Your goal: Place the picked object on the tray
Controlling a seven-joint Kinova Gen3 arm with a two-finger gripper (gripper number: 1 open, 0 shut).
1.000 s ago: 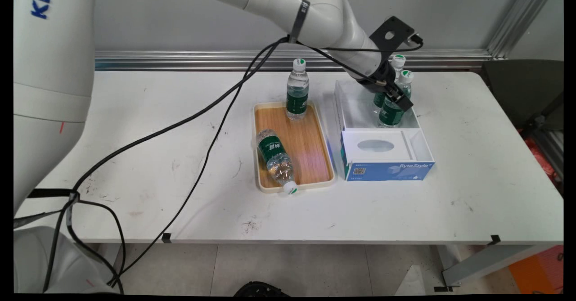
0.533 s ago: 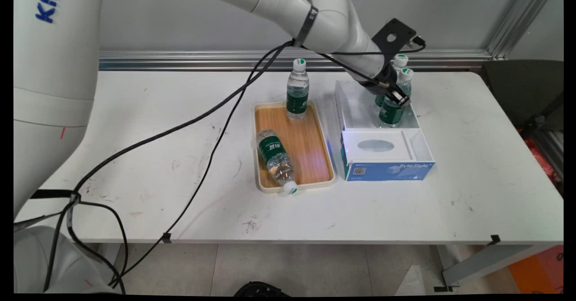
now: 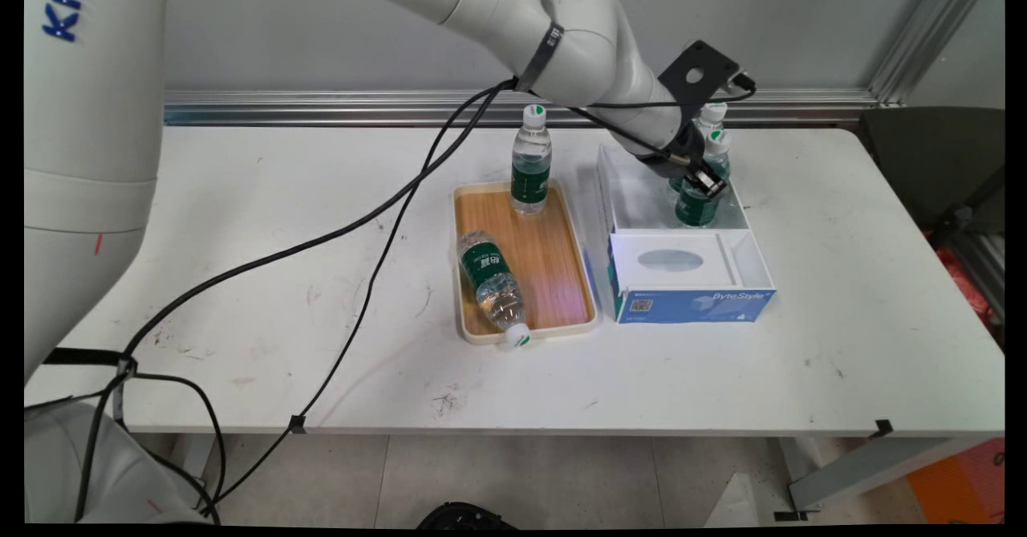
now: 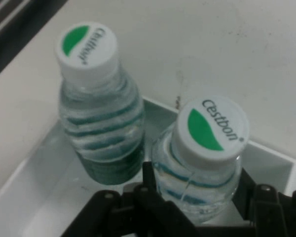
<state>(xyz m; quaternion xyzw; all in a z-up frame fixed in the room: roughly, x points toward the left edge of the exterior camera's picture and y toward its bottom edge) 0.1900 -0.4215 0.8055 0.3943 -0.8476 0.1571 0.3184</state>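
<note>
Black fingers (image 4: 149,174) of the gripper (image 4: 195,182) press against both sides of the front bottle (image 4: 207,128), around its middle, so the hand looks clenched on it. That is a judgement, since the contact itself is partly hidden. This bottle stands in the open rear bay of the box (image 3: 690,304), at the bay's 3 o'clock side. The back bottle (image 4: 101,128) is just beside it, at 10 o'clock in the hand view and at 12 o'clock in the main view.

The hold sits about mid-height, near the top of the label. That looks sounder than a hold on the soft belly, which would probably dent and slip. The two bottles are very close. The finger between them has little room, and any sideways lean could nudge the neighbour. A straight, level grip suits this spot best.

Both bottles are clear, ridged and round, with green labels and flat white caps that carry a green leaf mark. The box is glossy white card with a blue front and an oval window on top. At its 9 o'clock lies the tray (image 3: 554,264), wood-grained with a cream rim. The tray holds an upright bottle (image 3: 530,164) at its 12 o'clock end and a lying bottle (image 3: 489,276) at 7 o'clock, whose cap hangs over the rim. The table (image 3: 842,280) is matt white and scuffed.
</note>
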